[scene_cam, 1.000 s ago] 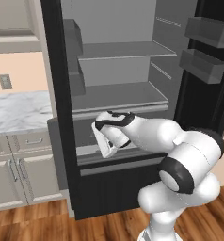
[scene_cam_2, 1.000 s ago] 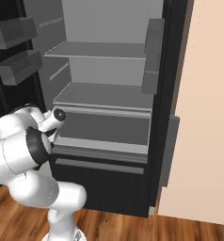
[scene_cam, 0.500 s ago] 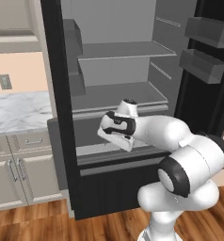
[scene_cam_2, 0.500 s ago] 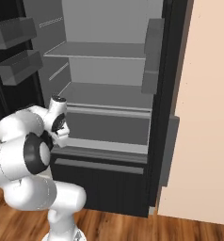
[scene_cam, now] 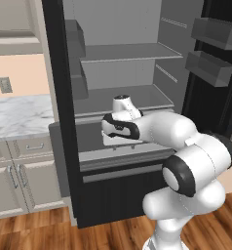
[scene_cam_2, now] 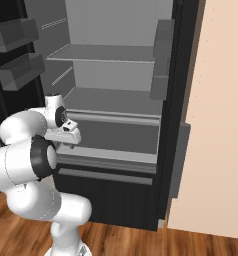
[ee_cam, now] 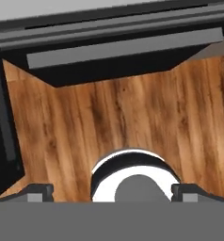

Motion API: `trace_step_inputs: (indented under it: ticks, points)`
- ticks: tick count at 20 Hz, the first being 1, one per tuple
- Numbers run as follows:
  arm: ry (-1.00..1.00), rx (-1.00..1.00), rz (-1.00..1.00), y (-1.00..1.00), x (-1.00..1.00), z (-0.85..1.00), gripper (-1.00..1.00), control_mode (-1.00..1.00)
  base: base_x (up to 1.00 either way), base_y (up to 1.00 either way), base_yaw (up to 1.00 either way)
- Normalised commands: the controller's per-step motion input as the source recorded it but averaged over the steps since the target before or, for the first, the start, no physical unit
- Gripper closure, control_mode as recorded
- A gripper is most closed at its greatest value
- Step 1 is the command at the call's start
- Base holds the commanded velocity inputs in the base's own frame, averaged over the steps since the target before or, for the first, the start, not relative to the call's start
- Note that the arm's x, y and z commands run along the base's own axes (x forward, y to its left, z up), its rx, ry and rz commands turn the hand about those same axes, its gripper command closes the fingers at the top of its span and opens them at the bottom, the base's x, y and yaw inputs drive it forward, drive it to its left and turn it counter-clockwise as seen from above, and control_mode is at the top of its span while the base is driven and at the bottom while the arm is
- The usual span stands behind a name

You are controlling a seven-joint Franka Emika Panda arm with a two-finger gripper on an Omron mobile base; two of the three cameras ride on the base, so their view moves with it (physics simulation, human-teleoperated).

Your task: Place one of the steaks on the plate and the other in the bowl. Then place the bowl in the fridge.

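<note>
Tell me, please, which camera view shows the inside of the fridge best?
The right base view: it looks straight into the fridge, showing both shelves and the lower drawer front mostly unobstructed. In the left base view the arm covers the lower part. The hand view looks down at its white base and the wooden floor.

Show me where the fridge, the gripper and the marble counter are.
fridge [scene_cam: 123, 51]: left base view, on the front edge of its upper shelf.
gripper [ee_cam: 112, 194]: hand view, midway between its two finger tips, open.
marble counter [scene_cam: 18, 114]: left base view, on its top surface.
</note>
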Motion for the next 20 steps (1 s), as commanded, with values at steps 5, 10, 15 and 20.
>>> trace_step_inputs:
  ticks: [5,10,15,20]
  points:
    - [-0.02,0.03,0.13,-1.00,-0.56,-0.61,-1.00,-1.00,0.00,0.00,0.00]
    - [-0.01,0.29,-0.46,-0.56,-0.27,0.11,-1.00,-1.00,0.00,0.00,0.00]
    - [0.03,-0.18,0.00,-0.24,-0.03,0.24,-1.00,-1.00,0.00,0.00,0.00]
    - [0.08,-0.12,0.08,-0.05,-0.21,0.24,-1.00,-1.00,0.00,0.00,0.00]
